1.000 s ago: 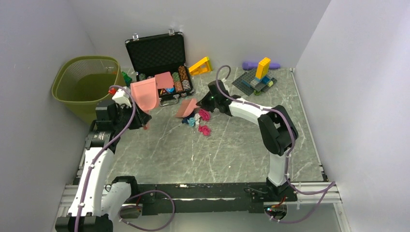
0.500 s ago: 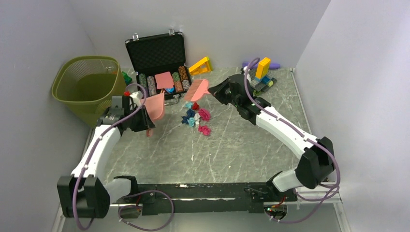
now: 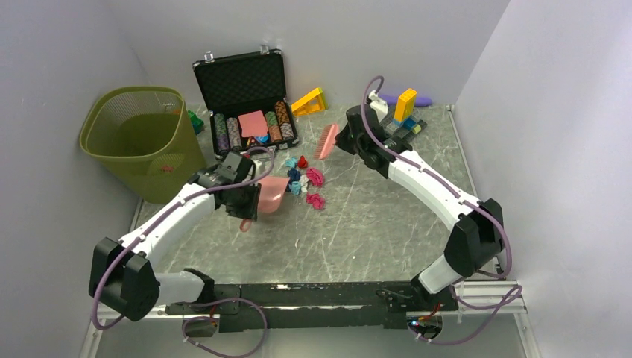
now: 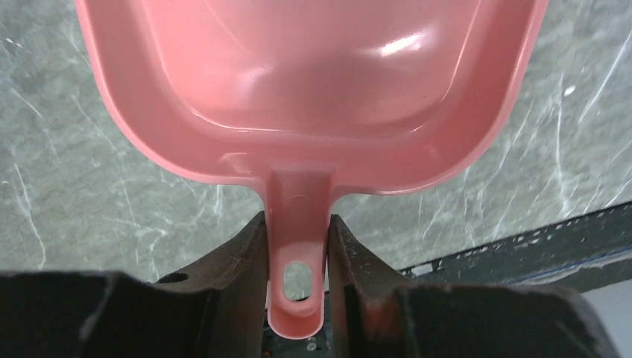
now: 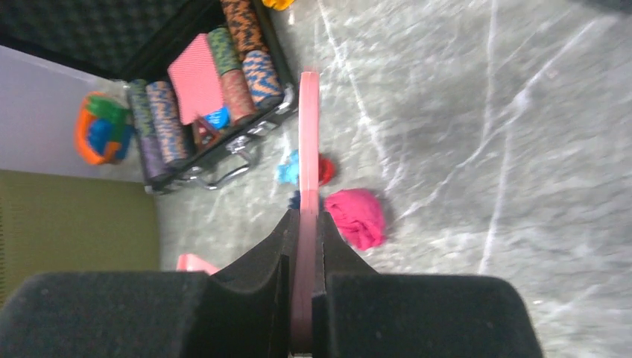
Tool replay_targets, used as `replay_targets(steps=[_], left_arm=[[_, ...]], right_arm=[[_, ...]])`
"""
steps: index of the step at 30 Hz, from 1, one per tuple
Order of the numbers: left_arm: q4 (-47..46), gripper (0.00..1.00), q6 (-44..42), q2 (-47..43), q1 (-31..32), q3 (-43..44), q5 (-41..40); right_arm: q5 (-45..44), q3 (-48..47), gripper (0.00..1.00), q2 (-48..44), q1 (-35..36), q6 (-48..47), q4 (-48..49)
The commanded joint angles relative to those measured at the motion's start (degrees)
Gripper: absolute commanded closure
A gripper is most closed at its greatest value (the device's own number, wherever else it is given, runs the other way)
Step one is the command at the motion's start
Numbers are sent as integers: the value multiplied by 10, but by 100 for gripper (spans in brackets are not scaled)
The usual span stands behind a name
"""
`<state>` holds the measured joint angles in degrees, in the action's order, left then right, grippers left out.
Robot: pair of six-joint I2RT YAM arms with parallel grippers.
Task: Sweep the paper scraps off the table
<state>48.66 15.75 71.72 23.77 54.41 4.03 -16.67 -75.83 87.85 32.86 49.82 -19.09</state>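
Note:
The paper scraps point(image 3: 304, 179) lie in a small heap on the grey-green table point(image 3: 358, 224); a pink wad point(image 5: 356, 216), a red one and a blue one show in the right wrist view. My left gripper point(image 3: 242, 205) is shut on the handle of a pink dustpan point(image 3: 272, 192), whose mouth lies just left of the heap; the handle point(image 4: 298, 246) sits between the jaws. My right gripper point(image 3: 346, 138) is shut on a pink brush point(image 3: 326, 140), held behind and right of the heap; it appears edge-on in the right wrist view point(image 5: 307, 149).
An olive wastebasket point(image 3: 138, 138) stands at the far left. An open black case point(image 3: 246, 93) with poker chips sits behind the heap. A yellow wedge point(image 3: 309, 102) and toy bricks on a plate point(image 3: 399, 119) stand at the back. White walls close both sides.
My left arm swung down and right, bringing the dustpan from beside the wastebasket to the table left of the scraps. My right arm pulled the brush back and right, away from the heap.

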Motion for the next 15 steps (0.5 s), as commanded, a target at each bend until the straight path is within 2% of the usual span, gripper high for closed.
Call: replay_targets(steps=[1,4,6,11,15], left_arm=[[80,100,6,11,43,42,-63],[109,100,11,24,56,60,-73],[115,100,9,33,62,67,-68],[128,100,8,89,75,92,-88],[135,100,5,119,90,102,-92]], right_arm=[[-83,-113,100,26,-6,-168,-89],[-129,-186,100,72,-6,-258,-172],[-126,-222,100,108,-7,-328,-204],[-53,-369,100,252,-6,-435,-330],[-2,-445,100,344,-4,-487,-370]])
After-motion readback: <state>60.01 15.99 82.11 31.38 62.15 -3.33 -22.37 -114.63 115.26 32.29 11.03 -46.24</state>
